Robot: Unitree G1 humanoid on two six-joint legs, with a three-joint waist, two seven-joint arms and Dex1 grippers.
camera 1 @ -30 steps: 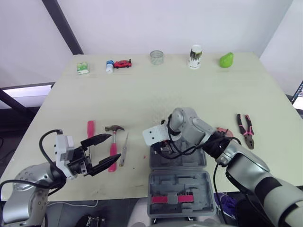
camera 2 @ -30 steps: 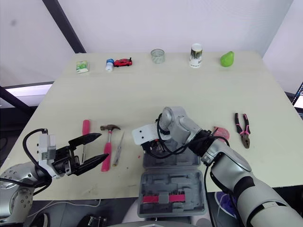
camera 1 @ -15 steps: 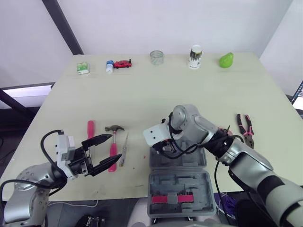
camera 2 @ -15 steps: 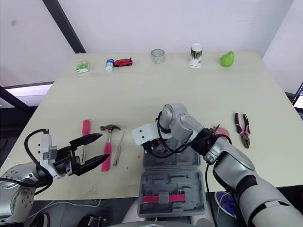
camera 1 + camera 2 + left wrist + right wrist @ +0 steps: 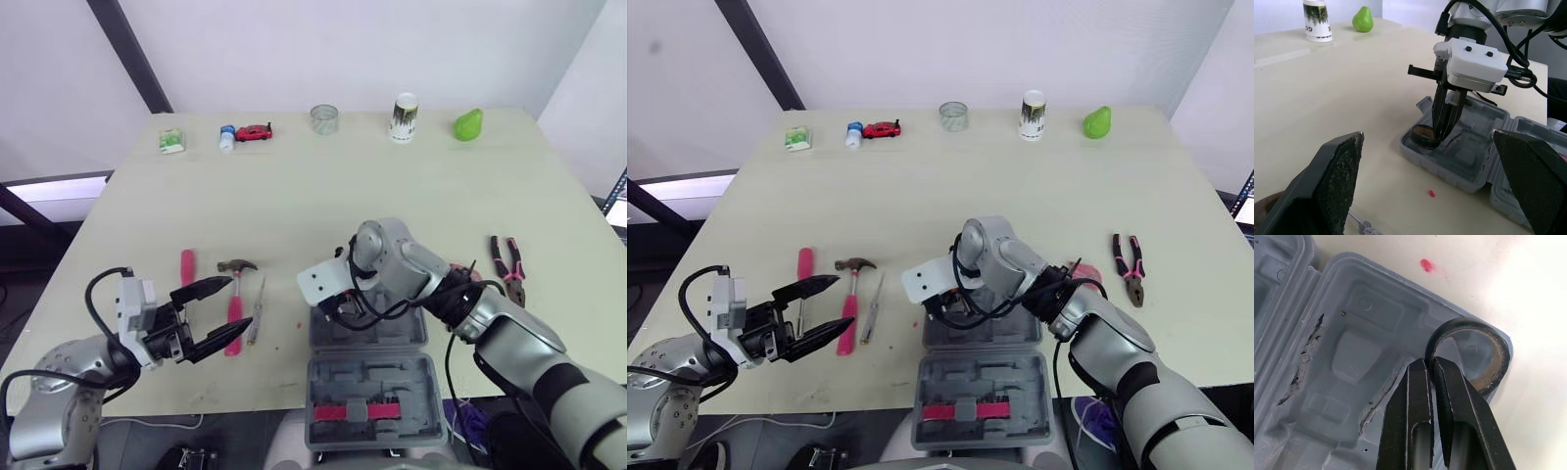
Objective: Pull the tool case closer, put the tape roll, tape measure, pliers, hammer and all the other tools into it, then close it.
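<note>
The grey tool case (image 5: 394, 336) lies open at the table's front edge, its lid (image 5: 370, 399) hanging toward me. My right gripper (image 5: 1431, 363) is shut on the wall of the dark tape roll (image 5: 1497, 363), which sits in the case's far left corner (image 5: 1422, 137). My left gripper (image 5: 233, 308) hovers open at the front left, just over the pink-handled hammer (image 5: 236, 266). A thin screwdriver (image 5: 257, 308) and a red-handled tool (image 5: 187, 266) lie beside the hammer. The pliers (image 5: 507, 269) lie to the right. A pink object (image 5: 1083, 272) is half hidden behind my right arm.
Along the table's far edge stand a green box (image 5: 170, 141), a small bottle (image 5: 227, 137), a red toy car (image 5: 255, 131), a clear cup (image 5: 324, 118), a can (image 5: 403, 117) and a green pear (image 5: 468, 124). A small red spot (image 5: 1430, 194) marks the table beside the case.
My right wrist has shifted slightly over the case's left corner, still holding the tape roll. The left gripper has stayed where it was.
</note>
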